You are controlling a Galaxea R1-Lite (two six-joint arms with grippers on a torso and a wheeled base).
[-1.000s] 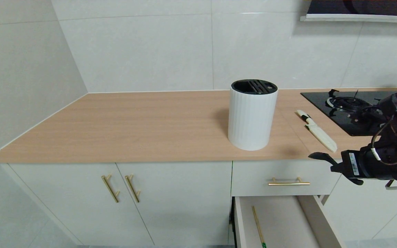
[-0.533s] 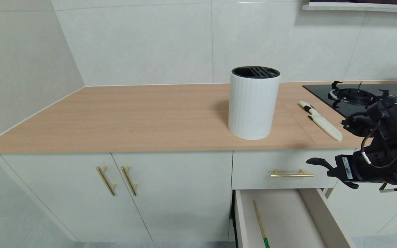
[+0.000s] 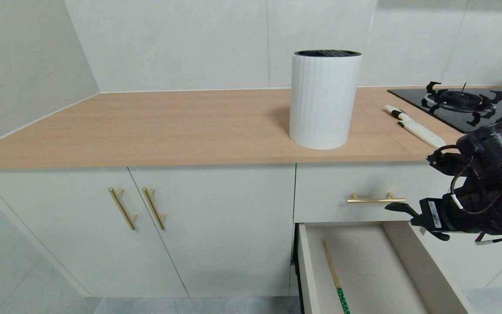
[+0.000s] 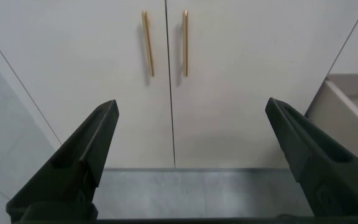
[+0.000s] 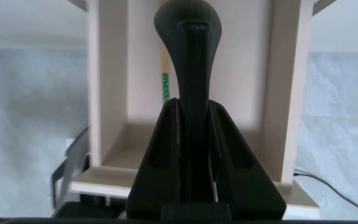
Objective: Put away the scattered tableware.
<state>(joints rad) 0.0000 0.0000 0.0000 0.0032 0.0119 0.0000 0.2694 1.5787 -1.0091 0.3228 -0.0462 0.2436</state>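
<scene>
A white-handled knife (image 3: 414, 127) lies on the wooden counter (image 3: 181, 126), to the right of a tall white ribbed knife holder (image 3: 325, 100) with a black slotted top. Below the counter a drawer (image 3: 412, 257) stands pulled open, and a pair of chopsticks (image 3: 334, 274) with green ends lies inside along its left side. My right gripper (image 3: 397, 207) hangs shut on a black object over the drawer's back right corner, just under the upper drawer's gold handle (image 3: 375, 200). From the right wrist, the shut gripper (image 5: 188, 18) points down over the drawer (image 5: 107, 93) and chopsticks (image 5: 165, 74). My left gripper (image 4: 190, 111) is open and empty.
A black gas hob (image 3: 464, 102) sits at the counter's right end, past the knife. Two cabinet doors (image 3: 168, 226) with gold handles close the front to the left of the drawer; my left wrist faces these doors (image 4: 166, 81) low near the floor.
The head camera has dropped, so the whole picture shifted. My right gripper has barely moved, staying shut.
</scene>
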